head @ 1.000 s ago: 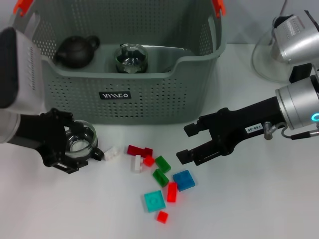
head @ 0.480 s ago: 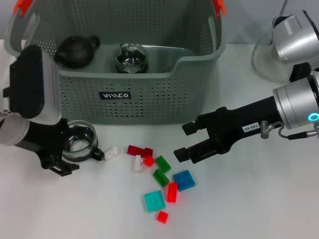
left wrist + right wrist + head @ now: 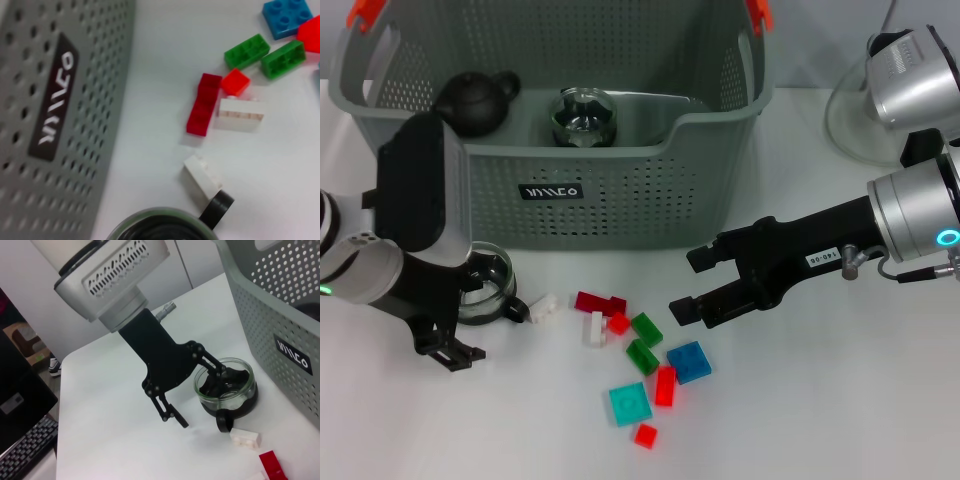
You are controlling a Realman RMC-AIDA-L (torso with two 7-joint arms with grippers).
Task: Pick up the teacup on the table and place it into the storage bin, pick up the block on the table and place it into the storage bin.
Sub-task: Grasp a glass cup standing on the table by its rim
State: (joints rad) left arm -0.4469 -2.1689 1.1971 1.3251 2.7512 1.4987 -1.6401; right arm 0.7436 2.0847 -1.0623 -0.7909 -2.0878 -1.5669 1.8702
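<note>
Head view first: we see our left gripper low at the front left corner of the storage bin, its fingers spread astride one wall of the glass teacup, which sits on the white table just in front of the bin wall; we cannot tell whether the fingers press the glass; inside the bin lie a dark teapot and a glass cup; our right gripper hangs over the table to the right of a scatter of blocks, its two fingers parted and empty; nearest the teacup lies a white block, then a red block, green blocks and a blue block. Left wrist view: the teacup rim and its dark handle show at the edge, the white block touching the handle, the bin's black label close beside. Right wrist view: our left gripper has one finger inside the teacup and the other outside, clear of the glass on the table side; the cup stands upright on the table beside the bin.
</note>
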